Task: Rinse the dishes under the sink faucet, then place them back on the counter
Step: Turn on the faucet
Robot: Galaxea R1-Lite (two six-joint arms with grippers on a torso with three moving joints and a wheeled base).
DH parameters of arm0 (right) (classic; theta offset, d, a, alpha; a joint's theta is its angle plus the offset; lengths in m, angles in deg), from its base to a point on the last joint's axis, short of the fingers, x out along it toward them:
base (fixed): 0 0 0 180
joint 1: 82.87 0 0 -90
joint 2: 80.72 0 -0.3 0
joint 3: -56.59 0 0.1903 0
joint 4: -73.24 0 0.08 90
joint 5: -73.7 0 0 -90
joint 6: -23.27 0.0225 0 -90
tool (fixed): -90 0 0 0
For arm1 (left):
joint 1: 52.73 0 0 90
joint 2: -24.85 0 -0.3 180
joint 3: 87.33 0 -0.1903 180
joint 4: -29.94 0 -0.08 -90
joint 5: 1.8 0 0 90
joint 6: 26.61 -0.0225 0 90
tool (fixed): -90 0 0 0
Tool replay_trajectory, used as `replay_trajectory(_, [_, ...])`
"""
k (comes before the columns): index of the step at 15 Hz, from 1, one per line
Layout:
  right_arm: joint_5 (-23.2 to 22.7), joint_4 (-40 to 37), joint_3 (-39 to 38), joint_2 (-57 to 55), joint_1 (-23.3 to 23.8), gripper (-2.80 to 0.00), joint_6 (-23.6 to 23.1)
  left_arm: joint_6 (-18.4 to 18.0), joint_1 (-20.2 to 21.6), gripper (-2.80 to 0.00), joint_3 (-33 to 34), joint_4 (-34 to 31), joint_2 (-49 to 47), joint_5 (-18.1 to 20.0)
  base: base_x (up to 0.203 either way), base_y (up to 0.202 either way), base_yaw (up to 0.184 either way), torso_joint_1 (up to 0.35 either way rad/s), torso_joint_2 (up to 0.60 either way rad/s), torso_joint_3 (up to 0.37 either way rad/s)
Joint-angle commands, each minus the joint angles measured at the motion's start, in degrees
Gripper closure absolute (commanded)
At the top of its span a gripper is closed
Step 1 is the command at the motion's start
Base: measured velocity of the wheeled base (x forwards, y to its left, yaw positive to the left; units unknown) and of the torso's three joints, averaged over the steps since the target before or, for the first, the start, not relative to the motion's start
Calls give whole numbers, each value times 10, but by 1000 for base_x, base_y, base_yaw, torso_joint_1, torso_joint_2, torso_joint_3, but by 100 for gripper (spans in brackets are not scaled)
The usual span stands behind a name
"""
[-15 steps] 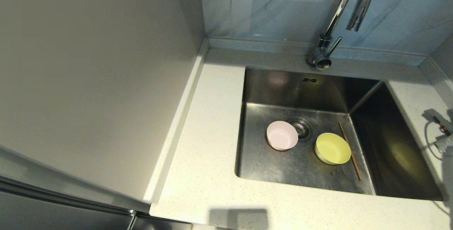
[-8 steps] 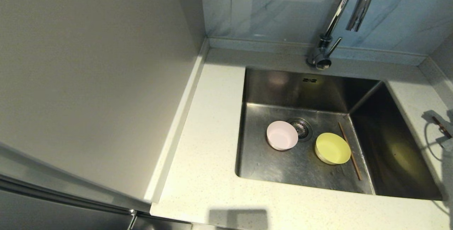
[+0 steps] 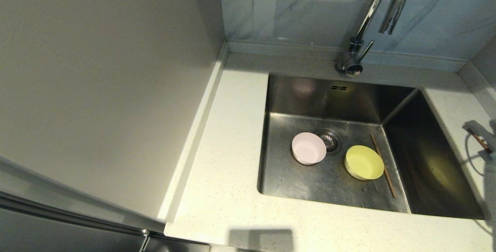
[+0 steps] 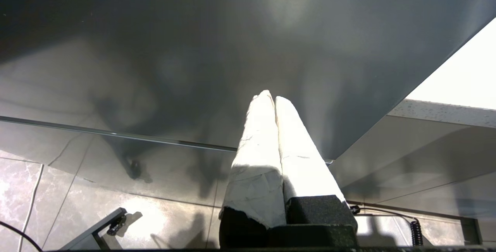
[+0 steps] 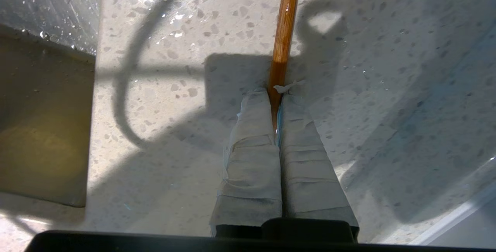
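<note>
While our right gripper [image 5: 276, 89] sits over the counter [image 3: 224, 190] just right of the sink [image 3: 445, 174], we have its taped fingers [image 5: 252, 143] clamped on one chopstick [image 5: 285, 27], which sticks out past the tips across the speckled stone. In the head view we only catch that chopstick's end [image 3: 479, 140] at the right edge. We see the second chopstick [image 3: 383, 170] lying on the sink floor, just right of the yellow-green bowl [image 3: 364, 162]. Pink bowl [image 3: 308, 148] stands upright left of the drain [image 3: 329, 140], touching its rim as far as we can tell. Faucet [image 3: 381, 15] arcs over the back edge; no water visible. Our left gripper [image 4: 271, 99] is parked low beside a dark cabinet front, fingers pressed together, holding nothing.
</note>
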Motion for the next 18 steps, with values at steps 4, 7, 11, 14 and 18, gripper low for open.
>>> replay_trajectory(4, [-4,-2,23,5,-1,0,20,0,0,0,0,0,2,0,0,0,0,0,0,0])
replay_trajectory(7, [-8,-4,23,18,-1,0,21,0,0,0,0,0,2,0,0,0,0,0,0,0])
replay_trajectory(11, [-9,-5,17,44,-1,0,24,0,0,0,0,0,2,0,0,0,0,0,0,0])
replay_trajectory(14, [-9,-12,16,66,-17,0,25,0,0,0,0,0,2,0,0,0,0,0,0,0])
replay_trajectory(18, [-8,-45,1,114,-78,0,35,0,0,0,0,0,2,0,0,0,0,0,0,0])
